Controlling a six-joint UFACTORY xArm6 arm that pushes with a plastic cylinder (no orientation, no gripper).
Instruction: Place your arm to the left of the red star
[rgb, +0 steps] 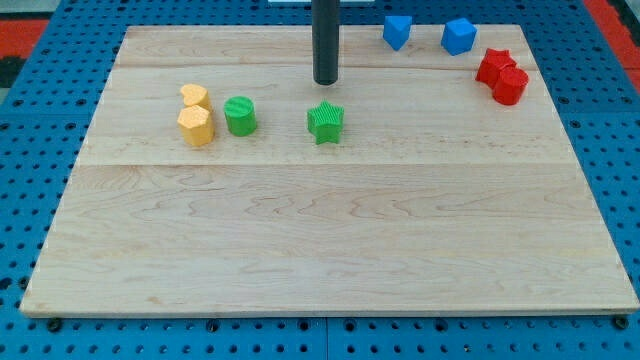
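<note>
The red star (492, 65) lies near the board's top right edge, touching a red cylinder-like block (510, 86) just below and right of it. My tip (326, 81) stands near the top middle of the board, far to the left of the red star. It is just behind the green star (325, 122), with a small gap between them.
Two blue blocks (397, 31) (459, 36) sit at the top edge, left of the red star. A green cylinder (240, 116), a yellow hexagonal block (196, 126) and a yellow heart-like block (194, 97) sit at the left. The wooden board (330, 240) lies on blue pegboard.
</note>
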